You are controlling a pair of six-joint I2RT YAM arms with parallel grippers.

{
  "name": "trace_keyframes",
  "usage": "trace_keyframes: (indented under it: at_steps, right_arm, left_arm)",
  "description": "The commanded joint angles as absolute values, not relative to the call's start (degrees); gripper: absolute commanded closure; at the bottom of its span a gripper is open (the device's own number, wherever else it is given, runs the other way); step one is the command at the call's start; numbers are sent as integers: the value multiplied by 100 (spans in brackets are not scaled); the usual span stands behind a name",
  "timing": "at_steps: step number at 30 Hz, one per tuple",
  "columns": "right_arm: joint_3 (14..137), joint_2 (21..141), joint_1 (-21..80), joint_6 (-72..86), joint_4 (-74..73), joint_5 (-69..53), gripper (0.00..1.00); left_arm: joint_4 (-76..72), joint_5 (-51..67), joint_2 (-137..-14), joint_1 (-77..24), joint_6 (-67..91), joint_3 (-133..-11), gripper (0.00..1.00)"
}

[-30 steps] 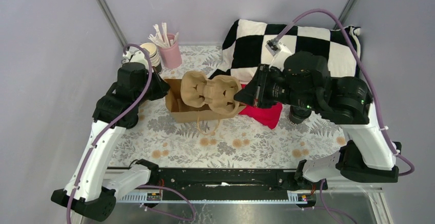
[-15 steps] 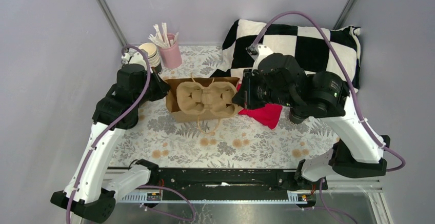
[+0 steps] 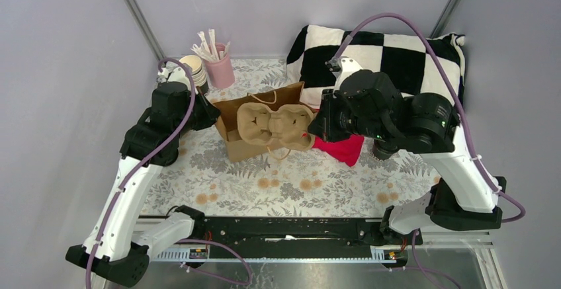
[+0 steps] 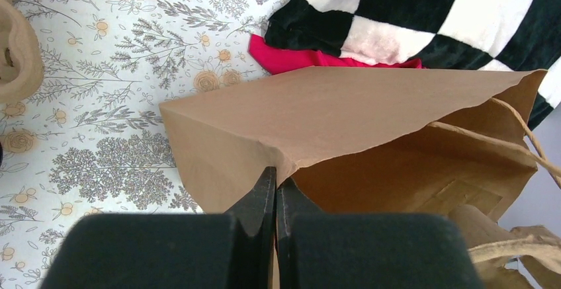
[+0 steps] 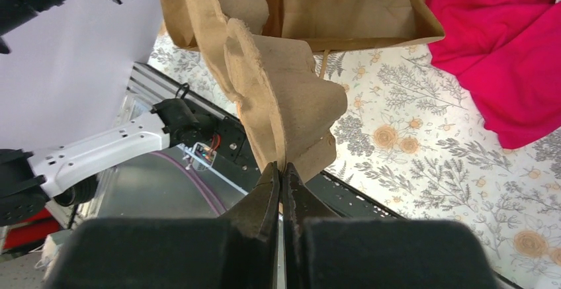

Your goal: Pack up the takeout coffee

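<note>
Pulp cup carrier (image 3: 274, 125) pinched in right claw (image 5: 283, 168), brown bag (image 4: 344, 110) rim pinched in left claw (image 4: 275, 173)

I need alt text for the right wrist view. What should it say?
The right gripper is shut on the edge of a cardboard cup carrier, holding it in front of an open brown paper bag. A red cloth lies to the right on a floral tablecloth.

We count one brown paper bag (image 3: 231, 114); at its mouth one pulp cup carrier (image 3: 274, 125); beyond it one pink cup (image 3: 221, 72) and one stack of lidless cups (image 3: 194, 67); to its right one checkered pillow (image 3: 410, 54), one red cloth (image 3: 341, 149).
</note>
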State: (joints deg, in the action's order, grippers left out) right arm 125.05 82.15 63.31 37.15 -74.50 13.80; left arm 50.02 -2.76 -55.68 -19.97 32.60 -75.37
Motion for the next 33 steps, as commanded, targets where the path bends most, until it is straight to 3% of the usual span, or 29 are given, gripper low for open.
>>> trace_keyframes:
  at_steps: [1, 11, 19, 33]
  right_arm:
    - [12521, 7868, 6270, 4008, -7179, 1205, 100]
    - [12870, 8395, 6249, 3983, -6799, 277, 100]
    - [13185, 8794, 6109, 4074, -6945, 561, 100]
    - [12111, 8329, 5133, 4769, -6273, -837, 100]
  left_arm:
    - [4729, -229, -5546, -2021, 3173, -7574, 100]
    - [4702, -220, -5545, -2038, 3186, -7506, 100]
    - [4666, -198, -5406, -2078, 3210, -7405, 100]
    - [4618, -226, -5220, -2109, 3199, -7217, 100]
